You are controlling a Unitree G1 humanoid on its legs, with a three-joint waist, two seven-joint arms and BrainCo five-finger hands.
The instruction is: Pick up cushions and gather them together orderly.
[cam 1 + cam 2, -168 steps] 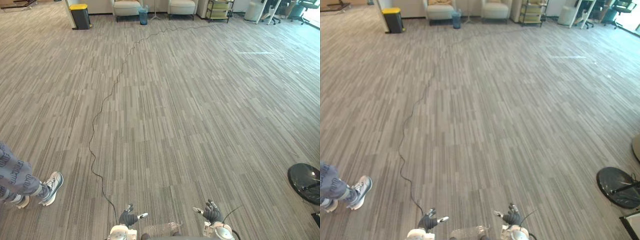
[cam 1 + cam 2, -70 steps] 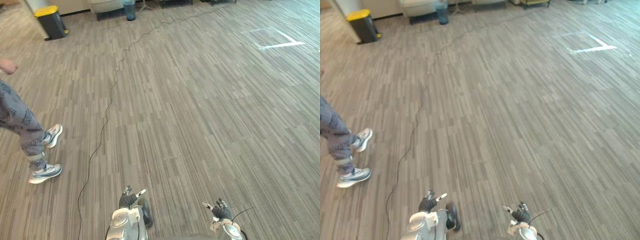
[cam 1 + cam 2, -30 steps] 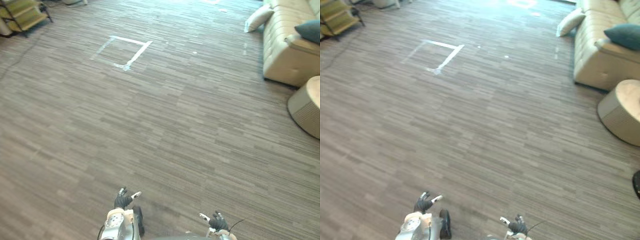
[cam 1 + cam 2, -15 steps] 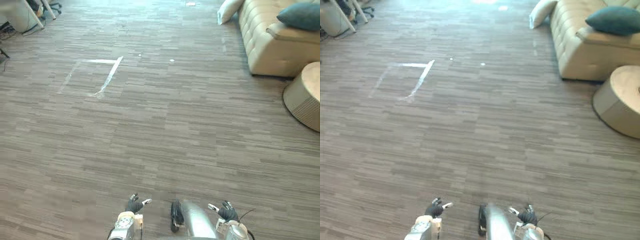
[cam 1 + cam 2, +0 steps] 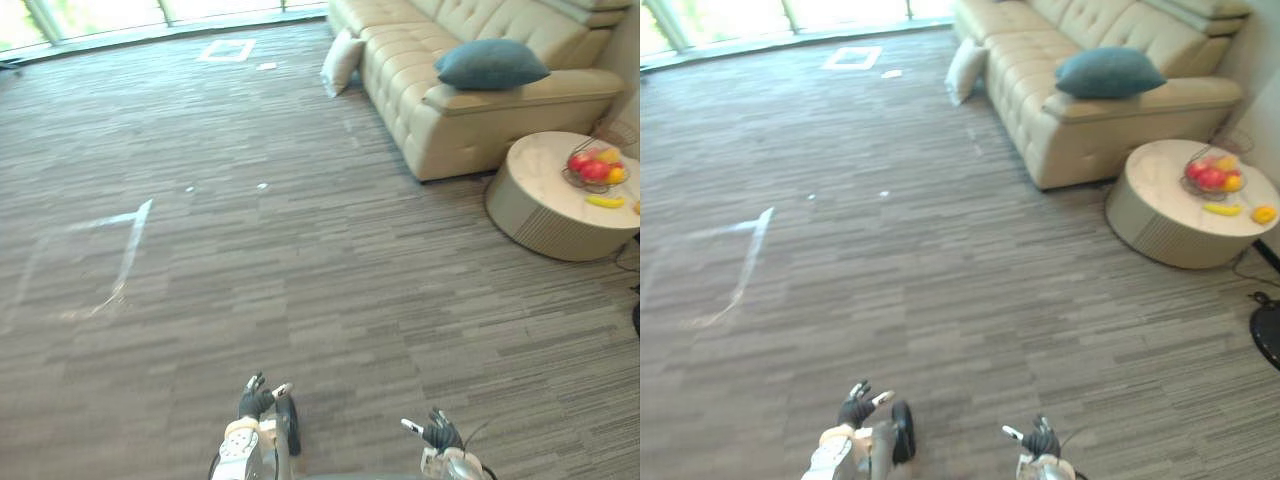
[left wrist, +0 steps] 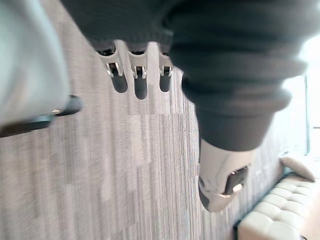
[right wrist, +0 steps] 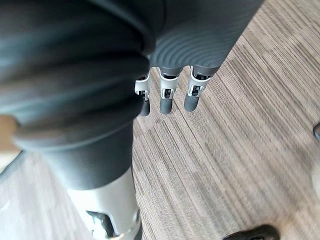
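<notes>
Your left hand (image 6: 215, 75) hangs over the carpet (image 6: 130, 165), fingers (image 6: 140, 80) straight in a row with nothing in them. The thumb (image 6: 220, 170) sticks out apart from them, touching nothing. Under the hand it's grey striped carpet all the way. Past the thumb, in the corner of the frame, you've got the cream tufted sofa (image 6: 272, 222), and near its end a pale cushion (image 6: 298, 165) down at floor level. Whether that cushion touches the sofa, you can't tell from here.
</notes>
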